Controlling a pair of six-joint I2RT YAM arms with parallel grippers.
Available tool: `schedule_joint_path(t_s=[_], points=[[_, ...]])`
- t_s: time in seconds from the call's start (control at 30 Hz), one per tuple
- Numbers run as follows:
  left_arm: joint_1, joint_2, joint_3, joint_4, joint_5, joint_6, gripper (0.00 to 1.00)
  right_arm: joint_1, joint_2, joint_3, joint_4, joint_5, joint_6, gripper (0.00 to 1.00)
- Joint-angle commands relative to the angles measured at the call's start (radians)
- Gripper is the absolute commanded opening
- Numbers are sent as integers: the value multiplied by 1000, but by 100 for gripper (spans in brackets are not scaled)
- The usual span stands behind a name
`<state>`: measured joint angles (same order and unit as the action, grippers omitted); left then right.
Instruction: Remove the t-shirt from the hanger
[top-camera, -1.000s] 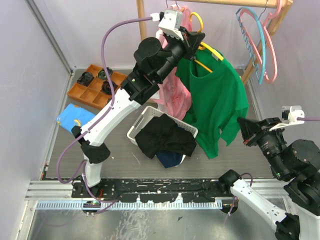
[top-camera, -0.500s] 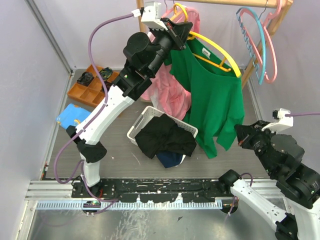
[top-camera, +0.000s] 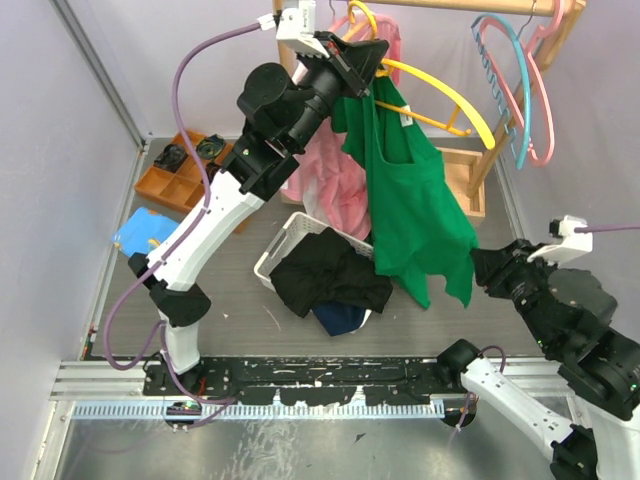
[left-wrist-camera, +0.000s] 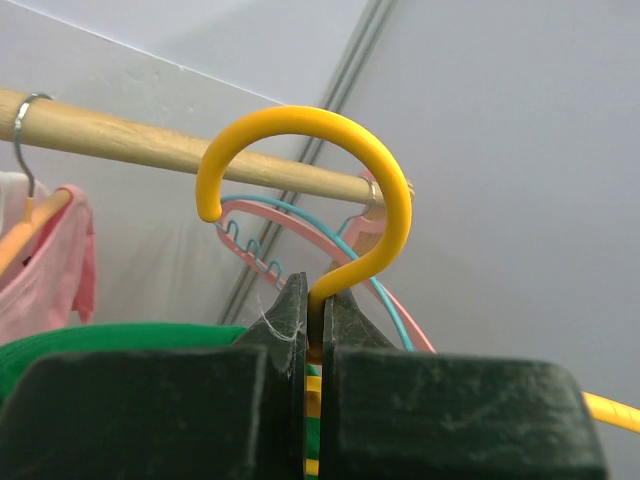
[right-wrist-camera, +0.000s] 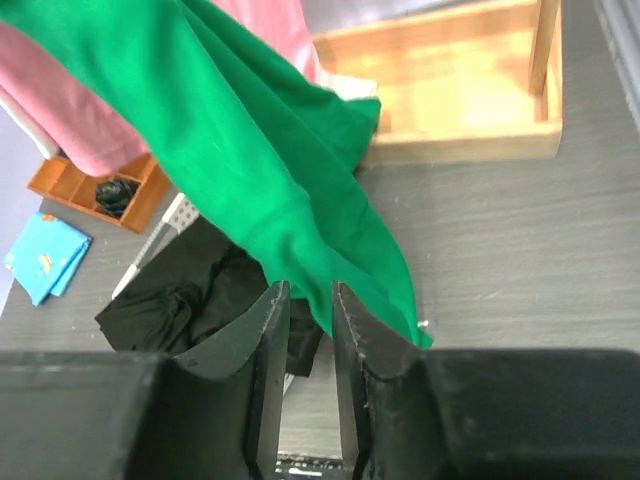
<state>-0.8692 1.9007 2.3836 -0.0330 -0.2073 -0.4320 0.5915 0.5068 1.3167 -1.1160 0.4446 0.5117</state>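
My left gripper (top-camera: 368, 55) is up at the wooden rail (top-camera: 460, 6), clamped tight on the neck of the yellow hanger (top-camera: 440, 95) just under its hook. From my left wrist, that gripper (left-wrist-camera: 315, 300) has both jaws pressed against the yellow hanger (left-wrist-camera: 330, 150). The hook arches across the rail (left-wrist-camera: 120, 140), and I cannot tell whether it rests on it.

The green t-shirt (top-camera: 410, 210) is on the hanger only at the end next to my left gripper. The hanger's long arm pointing toward the rail's right end is bare. From there the shirt drops well below the rail in one long fold, its hem reaching down to my right gripper (top-camera: 482, 268).

From my right wrist, that gripper (right-wrist-camera: 305, 300) has its jaws narrowly parted, with a slim gap showing between them. The t-shirt's (right-wrist-camera: 260, 170) lower edge lies right at the fingertips. The cloth is not pinched there.

A pink garment (top-camera: 335, 185) hangs from the rail behind the green shirt. A pink and blue pair of hangers (top-camera: 520, 90) hangs at the rail's right end. Below the rail, on the worktop, a white basket (top-camera: 300, 232) holds black clothes (top-camera: 330, 275).
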Motion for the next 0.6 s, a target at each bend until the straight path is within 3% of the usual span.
schedule_joint_path(t_s=[0.0,0.23,0.57], points=[[5,-25,0,16,138,-15,0,1,66,171,111,52,-126,32],[-15,-17,-74,-73,234,53,0,2,180,397,130,67,-249,38],[-77,24,-85,-184,226,232,0,2,381,605,86,-111,-294,48]])
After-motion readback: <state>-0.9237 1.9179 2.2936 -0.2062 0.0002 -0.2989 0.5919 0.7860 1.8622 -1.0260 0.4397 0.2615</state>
